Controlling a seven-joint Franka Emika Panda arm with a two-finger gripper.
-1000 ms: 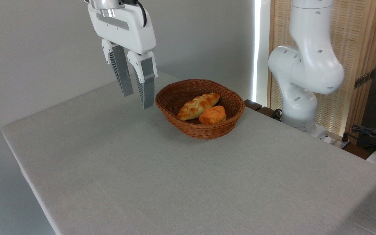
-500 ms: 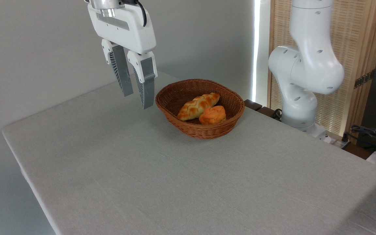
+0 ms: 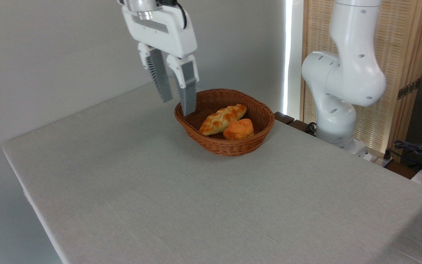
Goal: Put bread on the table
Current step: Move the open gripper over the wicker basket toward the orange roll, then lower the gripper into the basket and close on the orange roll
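Plain pale grey wall (image 3: 50, 55) behind; at right, a slatted wooden screen (image 3: 398, 73) with a bright vertical strip of light (image 3: 288, 55) along its left edge. The counter (image 3: 196, 205) is a large rectangle covered in light grey cloth, faintly creased, its left and near-left edges visible. A brown wicker basket (image 3: 233, 146) sits toward the far side of the counter. Inside it lie a golden braided loaf (image 3: 222, 118) and, touching it on the right, the bread (image 3: 238, 129), a small orange bun with a lumpy top, resting against the basket's near wall. The white robot arm (image 3: 343, 80) rises from its base beside the counter's far right edge. The claw (image 3: 177, 105) hangs fingers down above the basket's left rim, its two grey fingers (image 3: 188, 91) parted wide and holding nothing. It is clear of the bread. Cables and dark equipment (image 3: 421, 152) lie at the far right edge, partly cut off.
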